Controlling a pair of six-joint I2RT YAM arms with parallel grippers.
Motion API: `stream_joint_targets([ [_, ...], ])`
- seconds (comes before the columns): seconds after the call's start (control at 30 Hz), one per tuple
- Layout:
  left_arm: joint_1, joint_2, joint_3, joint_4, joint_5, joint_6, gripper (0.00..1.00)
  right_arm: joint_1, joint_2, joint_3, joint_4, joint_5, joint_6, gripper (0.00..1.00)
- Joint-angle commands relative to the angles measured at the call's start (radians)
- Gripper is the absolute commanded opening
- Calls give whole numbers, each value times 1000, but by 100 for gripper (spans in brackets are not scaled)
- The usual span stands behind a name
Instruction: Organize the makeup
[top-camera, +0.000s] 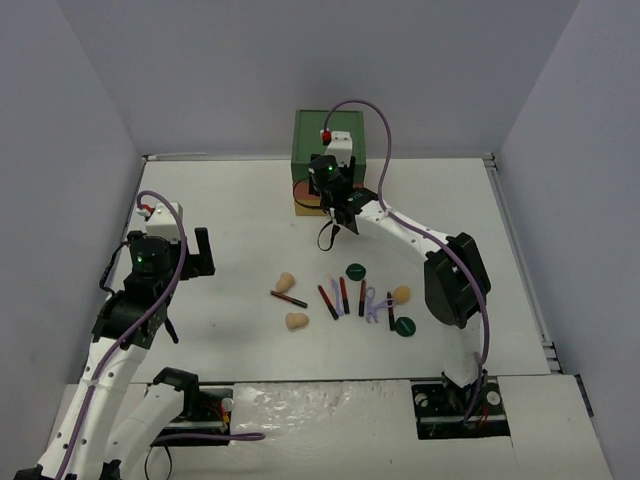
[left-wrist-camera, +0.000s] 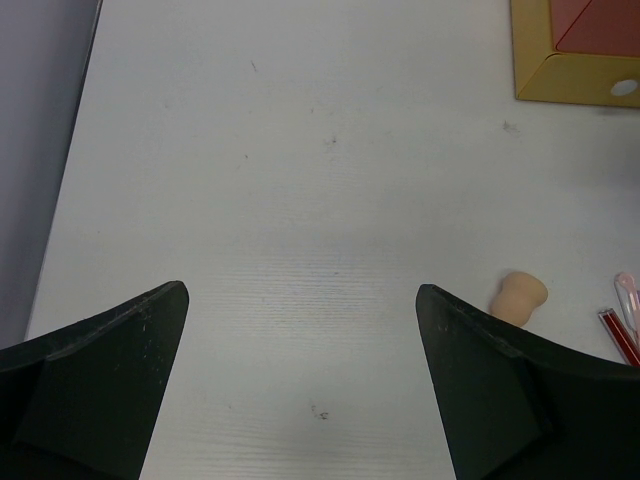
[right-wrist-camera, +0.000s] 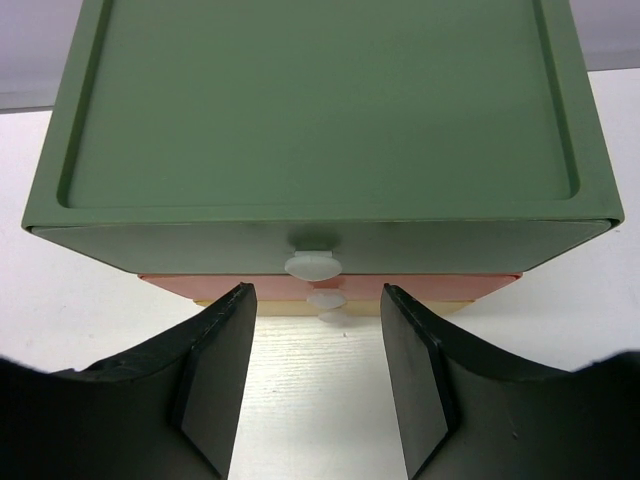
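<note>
**Makeup loose on the tabletop, both claws empty**

At the left, the left claw (top-camera: 196, 254) hangs over bare tabletop (top-camera: 230, 200) with its fingers wide apart and nothing between them. Its wrist view shows one tan sponge (left-wrist-camera: 518, 297) off to its right.

The makeup lies scattered mid-table, in front of the arm bases:
- Two tan sponges (top-camera: 286, 282) (top-camera: 297, 321) lie with a black-and-red stick (top-camera: 289, 299) between them.
- Next come more black-and-red sticks (top-camera: 343, 294) mixed with lilac tools (top-camera: 375, 308).
- A dark green disc (top-camera: 355, 270) lies just behind these.
- A third sponge (top-camera: 402, 294) lies farther right, with a second disc (top-camera: 404, 325) near it.

The right claw (top-camera: 335, 195) is at the front of the drawer box (top-camera: 312, 135) at the far edge. Its fingers are spread and hold nothing. In the wrist view the green drawer's white knob (right-wrist-camera: 312, 264) sits just ahead, in line with the gap between the fingers.
</note>
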Motion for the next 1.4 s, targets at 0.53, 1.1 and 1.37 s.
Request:
stream_joint_targets([
  [0.53,6,14,33,51,22,-12,97,-1,21,91,43,96,52,39],
  [1.1,9,19,33,49,30,-11,97,2,32,91,41,100,63,8],
  [1.37,14,19,33,49,35,-13,97,8,-21,34,43,87,79,0],
])
